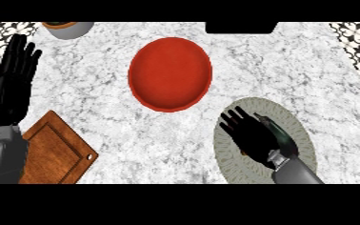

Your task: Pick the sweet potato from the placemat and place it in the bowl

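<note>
Sweet potato: hidden, likely beneath right hand point(252, 136) on placemat point(232, 159), lower right.
Right hand: fingers spread, grasp unclear.
Bowl point(170, 74): center, waiting.
Left hand point(17, 71): open, resting.

You will find no readable text, label, brand, number or sign anywhere in the head view. No printed mark shows on any surface, object or hand.
</note>
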Robot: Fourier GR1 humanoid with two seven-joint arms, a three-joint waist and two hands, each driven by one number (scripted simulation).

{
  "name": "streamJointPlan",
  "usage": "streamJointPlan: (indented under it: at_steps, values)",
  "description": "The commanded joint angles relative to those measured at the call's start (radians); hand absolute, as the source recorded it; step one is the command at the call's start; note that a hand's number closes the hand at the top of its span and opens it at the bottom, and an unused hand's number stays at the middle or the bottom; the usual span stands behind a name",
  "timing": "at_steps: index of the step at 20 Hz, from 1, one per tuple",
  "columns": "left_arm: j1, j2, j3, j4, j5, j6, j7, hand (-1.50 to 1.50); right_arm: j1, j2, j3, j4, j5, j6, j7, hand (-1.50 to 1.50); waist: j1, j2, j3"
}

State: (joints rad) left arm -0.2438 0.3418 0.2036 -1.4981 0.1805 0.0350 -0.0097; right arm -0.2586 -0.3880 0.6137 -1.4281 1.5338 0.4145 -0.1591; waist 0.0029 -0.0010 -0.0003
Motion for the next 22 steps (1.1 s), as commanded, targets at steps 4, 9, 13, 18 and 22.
streamJointPlan:
  at_steps: [4, 9, 13, 18, 22]
  values:
    - [0.049, -0.032, 0.001, -0.061, -0.017, 0.008, -0.006, 0.00, -0.004, 0.012, -0.032, 0.013, 0.013, -0.116, -0.117, 1.50, 0.000, 0.000, 0.000]
    - [-0.018, -0.054, -0.019, 0.036, -0.072, 0.035, -0.032, 0.00, -0.041, -0.004, -0.075, 0.053, 0.044, -0.159, -0.197, 1.50, -0.003, 0.001, 0.000]
    - [0.027, -0.045, 0.001, -0.015, -0.037, 0.002, -0.023, 0.00, 0.049, 0.027, -0.152, 0.013, 0.013, -0.160, -0.102, 1.50, -0.007, 0.000, 0.000]
    - [0.050, -0.013, 0.060, -0.012, -0.026, 0.029, -0.011, 0.00, 0.114, 0.026, -0.637, 0.103, -0.259, -0.123, 0.097, 1.50, -0.104, -0.001, 0.006]
    - [0.015, -0.016, 0.037, -0.027, -0.017, 0.013, 0.018, 0.00, 0.142, -0.003, -0.822, 0.112, -0.383, -0.145, 0.107, 1.50, -0.050, -0.002, 0.002]
